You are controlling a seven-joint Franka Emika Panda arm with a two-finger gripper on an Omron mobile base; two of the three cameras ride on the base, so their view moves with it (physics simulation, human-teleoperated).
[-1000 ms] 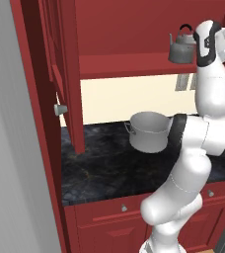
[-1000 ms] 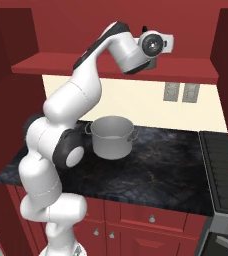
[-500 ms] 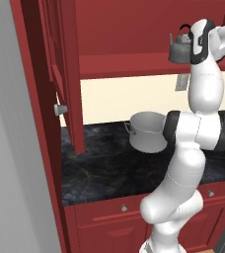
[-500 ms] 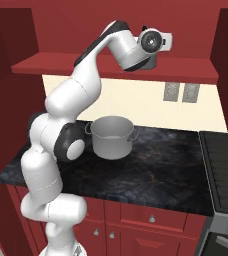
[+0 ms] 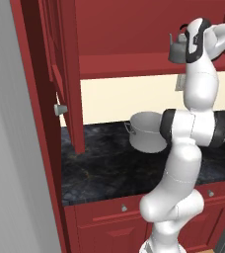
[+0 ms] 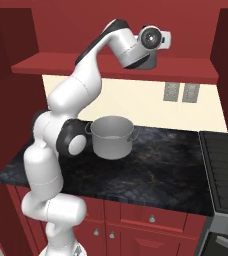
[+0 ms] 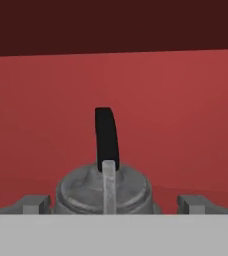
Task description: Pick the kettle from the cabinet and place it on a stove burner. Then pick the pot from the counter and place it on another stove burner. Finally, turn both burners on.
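The end effector (image 7: 114, 202) stands wide open, holding nothing; the kettle (image 7: 103, 192) sits between its fingertips (image 7: 33, 202), on the cabinet (image 7: 176, 125) shelf.

A cream wall (image 5: 119, 96) is running behind the worktop, between the upper unit and the base units. Two grey outlet plates (image 6: 181, 92) are sitting side by side on that wall, right of centre in the right base view. Red drawers (image 6: 151, 217) with small silver knobs (image 6: 151, 218) are lining the base below the worktop edge. A grey panel (image 5: 11, 148) is standing upright at the far left of the left base view.
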